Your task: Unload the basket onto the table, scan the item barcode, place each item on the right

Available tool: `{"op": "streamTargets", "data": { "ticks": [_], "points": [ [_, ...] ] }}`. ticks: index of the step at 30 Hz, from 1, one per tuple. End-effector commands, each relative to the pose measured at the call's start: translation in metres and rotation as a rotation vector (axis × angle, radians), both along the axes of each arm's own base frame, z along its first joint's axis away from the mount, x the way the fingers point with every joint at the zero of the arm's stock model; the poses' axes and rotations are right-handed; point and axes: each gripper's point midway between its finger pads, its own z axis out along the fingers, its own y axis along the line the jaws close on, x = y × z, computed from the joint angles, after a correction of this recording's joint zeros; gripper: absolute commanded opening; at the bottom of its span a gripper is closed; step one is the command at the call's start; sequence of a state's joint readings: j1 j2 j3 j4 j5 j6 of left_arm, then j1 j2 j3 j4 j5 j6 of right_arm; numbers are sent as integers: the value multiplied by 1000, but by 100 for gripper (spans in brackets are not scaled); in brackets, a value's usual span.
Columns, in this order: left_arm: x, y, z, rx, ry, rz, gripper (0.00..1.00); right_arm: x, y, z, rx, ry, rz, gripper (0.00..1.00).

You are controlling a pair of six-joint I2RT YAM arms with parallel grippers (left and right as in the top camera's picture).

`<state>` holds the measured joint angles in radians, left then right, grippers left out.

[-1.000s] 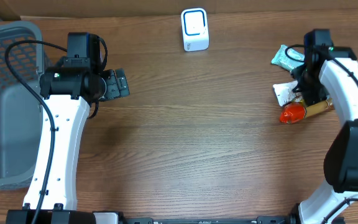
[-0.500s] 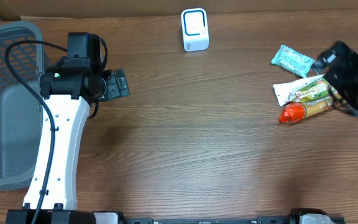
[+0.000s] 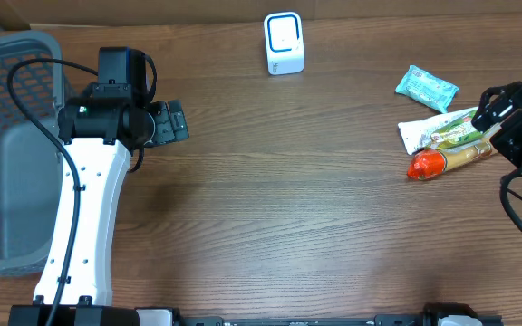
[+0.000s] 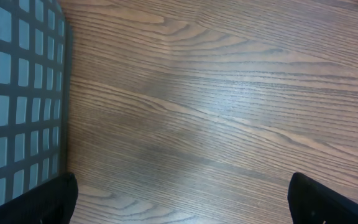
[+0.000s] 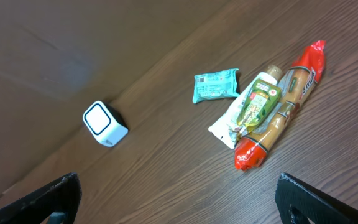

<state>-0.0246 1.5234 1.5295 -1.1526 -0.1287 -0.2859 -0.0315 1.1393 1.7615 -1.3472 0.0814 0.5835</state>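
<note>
Four items lie together at the table's right: a teal packet [image 3: 427, 88] [image 5: 216, 86], a white packet, a green-labelled bottle [image 3: 442, 131] [image 5: 253, 109], and a red-ended tan pack [image 3: 447, 161] [image 5: 278, 124]. No barcode is readable on them. The white scanner [image 3: 285, 43] [image 5: 104, 124] stands at the far middle. My right gripper [image 3: 498, 113] [image 5: 179, 205] hangs just right of the items, open and empty. My left gripper [image 3: 175, 122] [image 4: 182, 202] is open over bare wood at the left, holding nothing.
A grey mesh basket [image 3: 12, 145] [image 4: 17, 93] stands at the left edge, close beside the left arm [image 3: 84, 217]. A brown wall runs along the far side of the table.
The right arm has pulled back from above the items to the right edge, and its jaws have opened wider. The items and the left arm have not moved.
</note>
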Motion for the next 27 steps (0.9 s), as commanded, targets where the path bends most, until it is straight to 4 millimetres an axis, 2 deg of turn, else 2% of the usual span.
{"op": "streamTargets", "data": {
  "ticks": [1, 6, 10, 12, 16, 19, 25, 27],
  "points": [
    [0, 1, -3, 6, 6, 8, 99, 5, 1, 0, -10, 5, 17, 100],
    [0, 1, -3, 6, 6, 8, 100, 13, 0, -7, -8, 34, 17, 100],
    [0, 1, -3, 6, 6, 8, 99, 8, 1, -7, -9, 28, 17, 100],
    [0, 1, -3, 6, 6, 8, 99, 1, 1, -7, -9, 20, 17, 100],
    [0, 1, -3, 6, 6, 8, 99, -27, 2, -18, -10, 8, 16, 100],
    [0, 1, -3, 6, 6, 8, 100, -51, 2, -41, -9, 25, 16, 100],
    [0, 1, -3, 6, 6, 8, 100, -96, 3, -124, -3, 125, 9, 100],
    [0, 1, -3, 6, 6, 8, 99, -102, -1, -145, -14, 116, -20, 100]
  ]
}}
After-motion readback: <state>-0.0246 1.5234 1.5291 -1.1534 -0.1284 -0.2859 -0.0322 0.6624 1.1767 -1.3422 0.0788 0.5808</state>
